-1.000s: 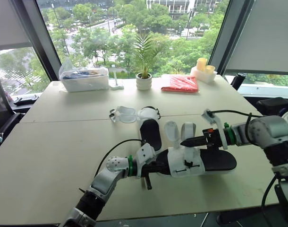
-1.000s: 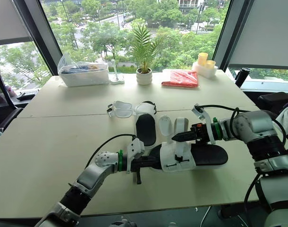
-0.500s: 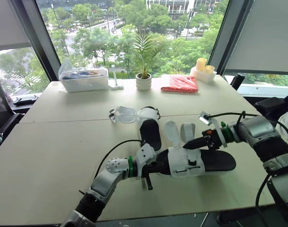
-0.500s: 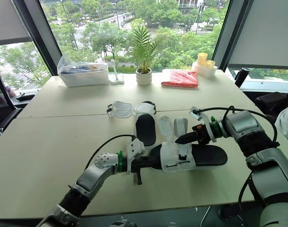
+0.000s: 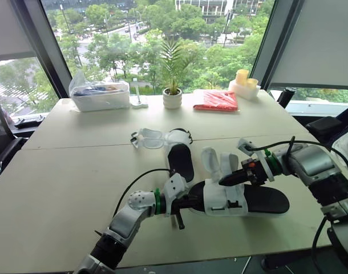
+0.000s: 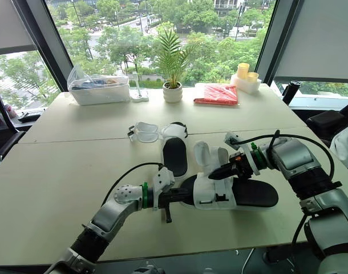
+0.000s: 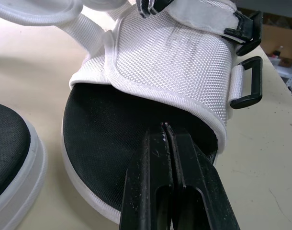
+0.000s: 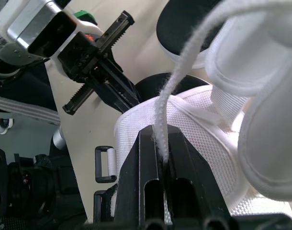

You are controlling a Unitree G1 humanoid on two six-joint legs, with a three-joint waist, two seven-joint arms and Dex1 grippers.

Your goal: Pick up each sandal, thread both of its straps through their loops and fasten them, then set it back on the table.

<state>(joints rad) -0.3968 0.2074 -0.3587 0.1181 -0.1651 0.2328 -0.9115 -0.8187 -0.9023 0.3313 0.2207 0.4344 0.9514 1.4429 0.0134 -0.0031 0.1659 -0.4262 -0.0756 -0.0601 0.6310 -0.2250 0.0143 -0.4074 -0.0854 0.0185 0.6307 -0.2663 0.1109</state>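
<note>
Sandal (image 5: pixel 242 197) lying near the front edge of the table (image 5: pixel 71 171); strap-threading under way.
Right gripper (image 8: pixel 161 130) pinches a raised strap (image 5: pixel 228 164); left gripper (image 7: pixel 166 125), fingers closed together, presses on the toe; next, I'd guess, guide that strap into its black loop (image 7: pixel 246 81).

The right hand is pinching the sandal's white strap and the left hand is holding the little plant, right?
Not quite. The right gripper does pinch the white strap, but the left gripper is not on the plant. The left wrist view shows it shut, resting on the black footbed of the sandal.
</note>
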